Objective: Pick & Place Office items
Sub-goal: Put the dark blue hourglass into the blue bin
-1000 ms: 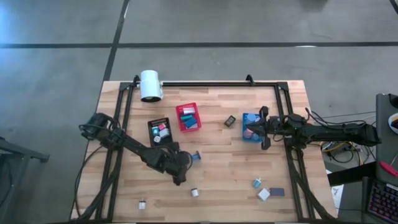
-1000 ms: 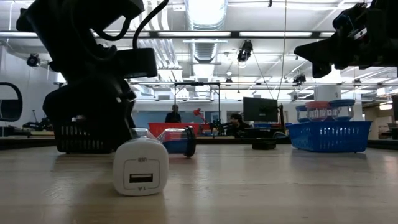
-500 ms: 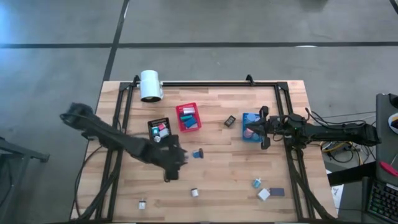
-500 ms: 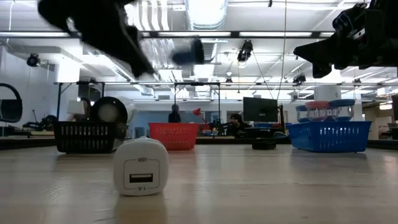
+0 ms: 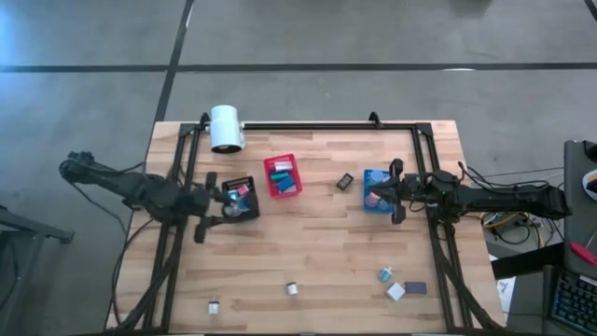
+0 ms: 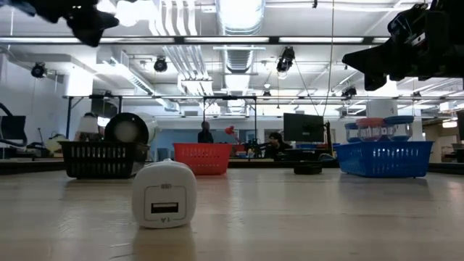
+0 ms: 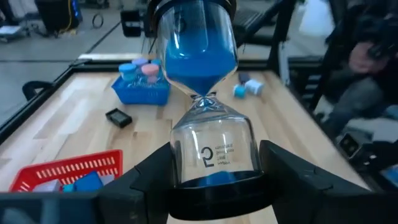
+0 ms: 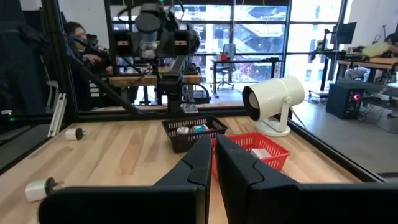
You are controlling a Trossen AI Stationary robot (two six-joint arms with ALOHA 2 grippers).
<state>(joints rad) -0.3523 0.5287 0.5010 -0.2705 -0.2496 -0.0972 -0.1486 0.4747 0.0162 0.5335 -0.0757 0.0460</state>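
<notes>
Blue-sand hourglass (image 7: pixel 204 93) grasped in left hand (image 5: pixel 227 199) over black bin (image 5: pixel 241 197); right hand (image 5: pixel 378 193) clenched above blue bin (image 5: pixel 367 176).

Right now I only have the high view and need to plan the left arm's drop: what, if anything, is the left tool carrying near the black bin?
Observer: The left wrist view shows the left tool clamped on an hourglass with blue sand.
Operator: How high is it above the bin?
Observer: In the low view the left arm is at the top of the picture, well above the black bin.
Operator: And is the right tool holding anything?
Observer: No. The right wrist view shows the right tool shut with nothing between its fingers, and in the low view it hangs clear above the blue bin.
</notes>
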